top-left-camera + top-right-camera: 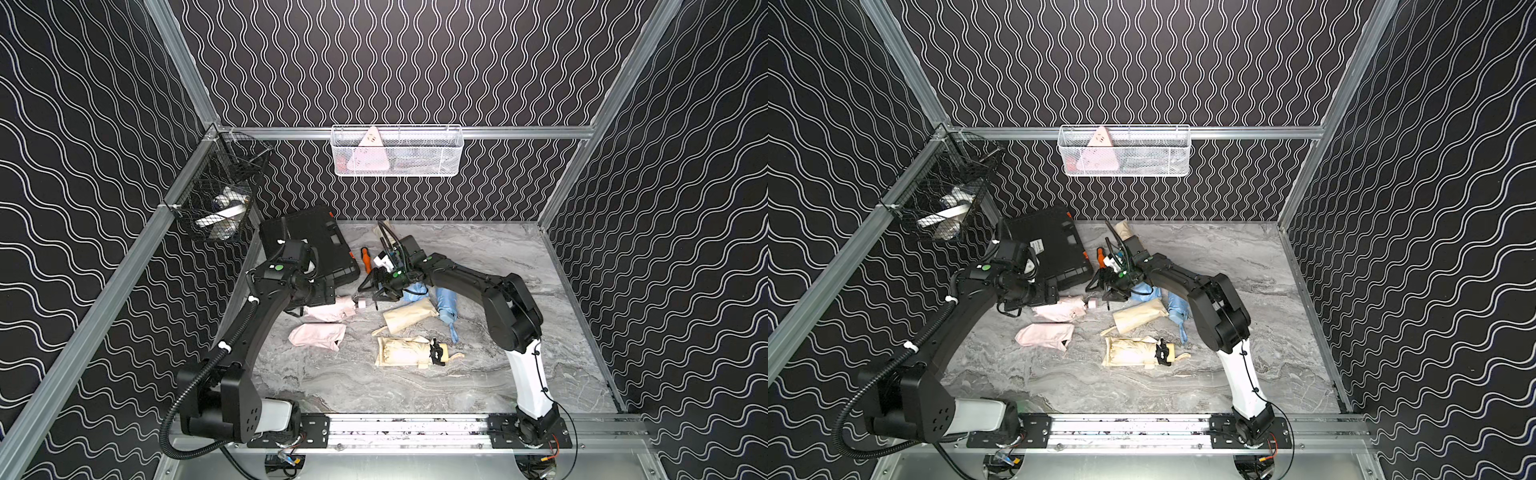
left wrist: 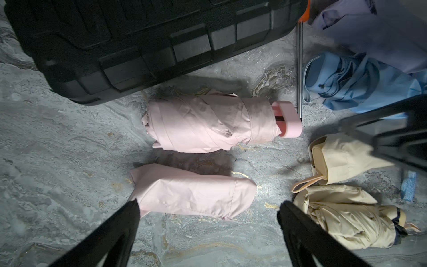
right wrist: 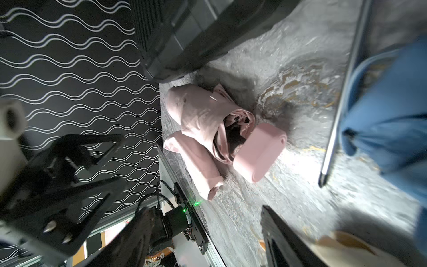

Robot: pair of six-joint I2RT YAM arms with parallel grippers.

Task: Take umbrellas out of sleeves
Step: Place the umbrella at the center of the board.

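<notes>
No words or numbers can be read here. A small white sticker [image 1: 1037,245] sits on the black case [image 1: 1059,232], but its print is too tiny to read.

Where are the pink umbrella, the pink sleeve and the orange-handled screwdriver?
pink umbrella [image 2: 208,122], left wrist view, middle of its bunched fabric.
pink sleeve [image 2: 194,191], left wrist view, middle of the flat pouch.
orange-handled screwdriver [image 1: 366,262], in a top view, its orange handle.
</notes>
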